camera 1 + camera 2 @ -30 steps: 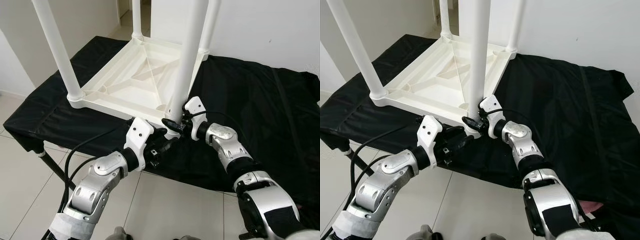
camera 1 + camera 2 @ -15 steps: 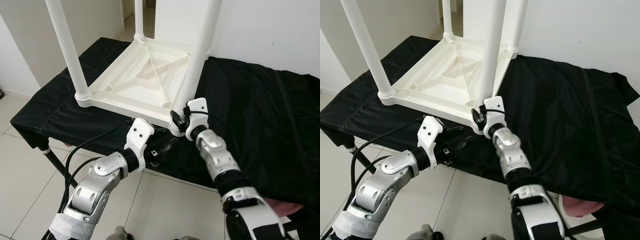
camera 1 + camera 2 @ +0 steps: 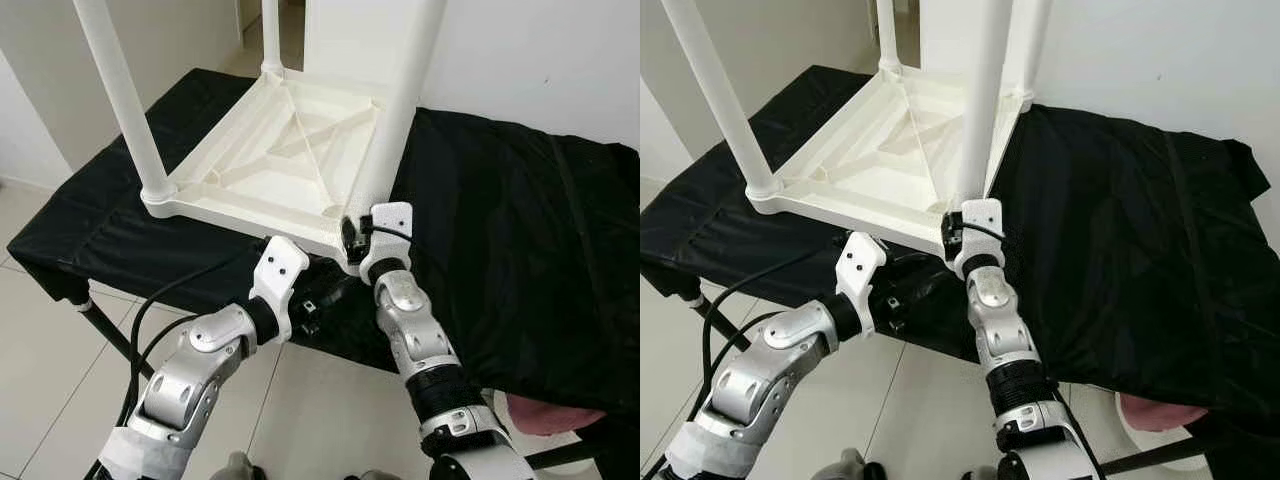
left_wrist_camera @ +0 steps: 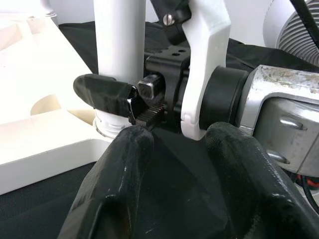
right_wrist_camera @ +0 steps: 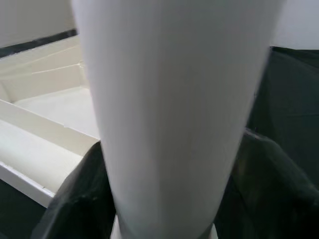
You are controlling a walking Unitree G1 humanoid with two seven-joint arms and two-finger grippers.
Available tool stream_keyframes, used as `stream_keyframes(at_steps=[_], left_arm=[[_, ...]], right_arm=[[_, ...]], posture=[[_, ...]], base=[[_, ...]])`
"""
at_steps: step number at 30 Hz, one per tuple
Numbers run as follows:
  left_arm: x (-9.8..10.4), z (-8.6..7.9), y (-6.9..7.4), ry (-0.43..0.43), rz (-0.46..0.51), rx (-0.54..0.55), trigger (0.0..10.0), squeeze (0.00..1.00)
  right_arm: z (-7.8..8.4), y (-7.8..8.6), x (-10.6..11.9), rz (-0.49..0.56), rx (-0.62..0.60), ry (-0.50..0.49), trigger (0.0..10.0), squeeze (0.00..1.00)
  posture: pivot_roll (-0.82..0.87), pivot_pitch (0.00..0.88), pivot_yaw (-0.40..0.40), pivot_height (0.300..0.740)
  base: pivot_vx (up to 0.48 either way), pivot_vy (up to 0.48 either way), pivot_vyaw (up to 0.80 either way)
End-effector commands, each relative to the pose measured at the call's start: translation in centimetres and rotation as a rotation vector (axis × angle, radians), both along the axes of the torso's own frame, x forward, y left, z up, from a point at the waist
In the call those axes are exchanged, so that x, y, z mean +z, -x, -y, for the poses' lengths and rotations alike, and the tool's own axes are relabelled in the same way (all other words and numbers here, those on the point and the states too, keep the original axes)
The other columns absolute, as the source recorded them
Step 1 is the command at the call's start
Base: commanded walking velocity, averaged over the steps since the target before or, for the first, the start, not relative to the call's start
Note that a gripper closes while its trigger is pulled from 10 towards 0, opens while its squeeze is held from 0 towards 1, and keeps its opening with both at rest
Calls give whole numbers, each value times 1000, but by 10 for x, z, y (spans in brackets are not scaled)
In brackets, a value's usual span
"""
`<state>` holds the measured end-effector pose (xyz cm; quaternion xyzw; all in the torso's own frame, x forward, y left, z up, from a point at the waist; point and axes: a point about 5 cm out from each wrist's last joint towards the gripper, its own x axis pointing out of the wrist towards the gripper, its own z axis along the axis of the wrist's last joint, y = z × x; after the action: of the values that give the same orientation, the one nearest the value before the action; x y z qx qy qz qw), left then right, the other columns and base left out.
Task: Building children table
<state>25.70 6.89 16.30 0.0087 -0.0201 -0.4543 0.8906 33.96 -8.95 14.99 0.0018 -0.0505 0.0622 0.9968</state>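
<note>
Right wrist view is showing my right gripper [image 3: 352, 238] clenching the near table leg [image 5: 169, 119] at its base; my left gripper [image 4: 169, 184], fingers apart, is waiting just beside it. Rigid, probably light plastic, slippery, so I'm gripping low by the socket

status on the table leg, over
Right claw shut on near leg at its base. Left claw open, just beside it. Table upside down on black cloth.
</note>
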Motion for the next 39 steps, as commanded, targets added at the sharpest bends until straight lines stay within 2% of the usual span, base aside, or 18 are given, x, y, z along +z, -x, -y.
stream_keyframes(at_steps=[1,4,5,6,8,13,14,15,18,22,29,30,31,33,34,35,36,39], left_arm=[[-3,1,3,-7,-11,-5,10000,0],[-3,1,3,-6,-11,-4,10000,0],[-4,1,4,-8,-13,-5,10000,0],[-4,1,5,-8,-14,-6,10000,0],[-4,1,5,-9,-15,-7,10000,0],[-4,1,4,-11,-14,-10,10000,0],[-4,1,4,-12,-14,-11,10000,0],[-4,1,3,-11,-14,-15,10000,0],[-3,1,3,-11,-14,-17,10000,0],[-2,1,2,-11,-11,-16,10000,0],[-1,0,1,-11,-8,-9,10000,0],[-1,0,2,-11,-9,-9,10000,0],[-1,-1,2,-12,-9,-9,10000,0],[-1,-1,1,-13,-9,-9,10000,0],[-1,-1,1,-13,-8,-9,10000,0],[-1,-1,1,-13,-8,-9,10000,0],[-1,0,1,-13,-7,-10,10000,0],[0,0,1,-11,-7,-8,10000,0]], right_arm=[[7,3,5,12,0,-15,10000,1000],[13,7,6,14,33,-10,10000,1000],[22,12,7,14,113,2,10000,184],[26,14,8,17,178,13,10000,0],[35,16,8,21,272,33,10000,0],[47,17,10,26,352,86,10000,0],[51,15,9,16,403,102,10000,0],[57,13,8,1,507,182,10000,0],[59,12,7,-8,543,213,10000,0],[46,1,4,-42,705,282,10000,0],[25,-11,1,-74,784,284,10000,0],[21,-13,0,-82,799,287,8980,0],[17,-15,-1,-85,811,291,4902,0],[13,-16,-1,-89,821,297,4353,0],[11,-18,-2,-89,822,303,2353,0],[11,-18,-2,-89,822,303,2353,0],[9,-19,-2,-91,822,303,0,0],[9,-22,-4,-98,788,299,0,0]], posture=[[-35,30,-26,740],[-35,27,-29,740],[-35,27,-29,740],[-35,27,-29,740],[-35,27,-29,740],[-43,28,-22,740],[-43,28,-22,740],[-49,33,-15,740],[-49,33,-15,740],[-45,42,-2,740],[-35,39,0,740],[-35,39,0,740],[-35,37,1,740],[-35,37,1,740],[-35,37,1,740],[-35,37,1,740],[-35,37,1,740],[-35,37,1,740]], base=[[0,0,0],[0,0,0],[0,0,0],[0,0,0],[0,0,0],[0,0,0],[0,0,0],[0,0,0],[0,0,0],[0,0,0],[0,0,0],[0,0,0],[0,0,0],[0,0,0],[0,0,0],[0,0,0],[0,0,0],[0,0,0]])
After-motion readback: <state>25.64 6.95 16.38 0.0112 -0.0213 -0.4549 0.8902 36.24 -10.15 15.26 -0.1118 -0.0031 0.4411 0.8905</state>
